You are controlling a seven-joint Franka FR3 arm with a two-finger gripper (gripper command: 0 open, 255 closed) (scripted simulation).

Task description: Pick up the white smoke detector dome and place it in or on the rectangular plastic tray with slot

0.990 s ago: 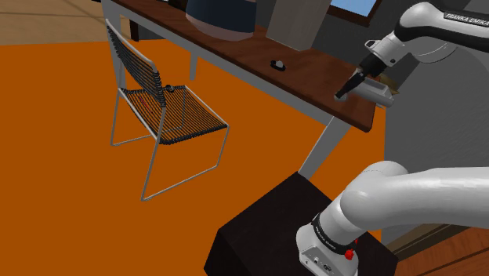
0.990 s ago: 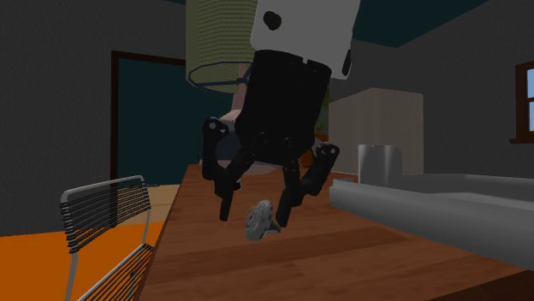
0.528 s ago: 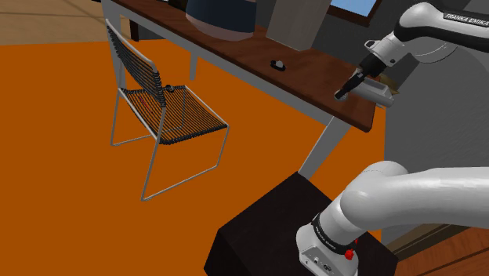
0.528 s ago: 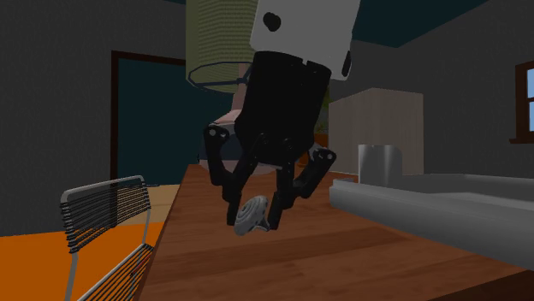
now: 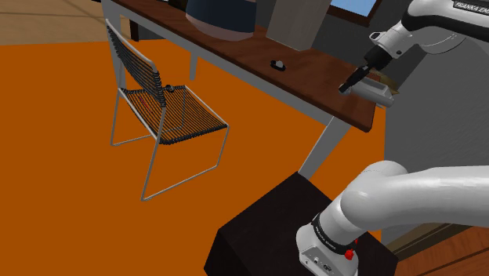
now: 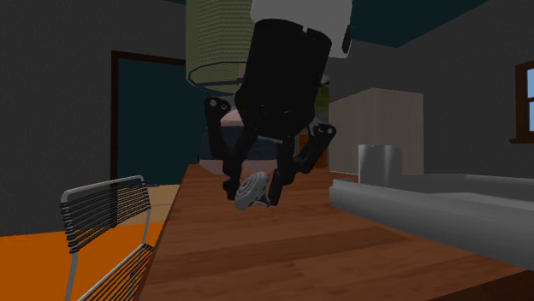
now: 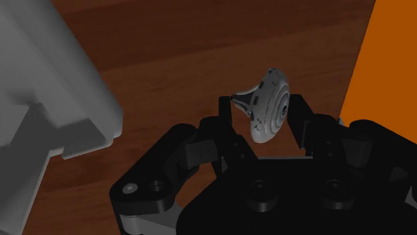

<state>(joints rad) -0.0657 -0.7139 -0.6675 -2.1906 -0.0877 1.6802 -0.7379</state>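
You had the claw (image 6: 252,195) closed on the smoke detector dome (image 6: 253,190), and the dome hung clear of the desk (image 6: 342,256), with brown wood showing beneath it. In the wrist view the dome (image 7: 270,105) stood on edge between the two black fingers, clasped across its faces rather than around its rim.

What your next move depended on was the tray. In the second exterior view the grey tray (image 6: 428,205) lay on the desk towards that view's right of the claw, lower than the dome and apart from it, its long side running off towards the right edge. The shoulder view agreed: the claw (image 5: 345,88) hovered just beside the tray (image 5: 378,94), near the desk's corner. In the wrist view the tray's pale wall (image 7: 60,87) sat out beyond one finger, to the side of the grip and not under it.

So, by my reckoning, you needed a short sideways carry over that wall before letting go. The tilted dome could roll on landing.
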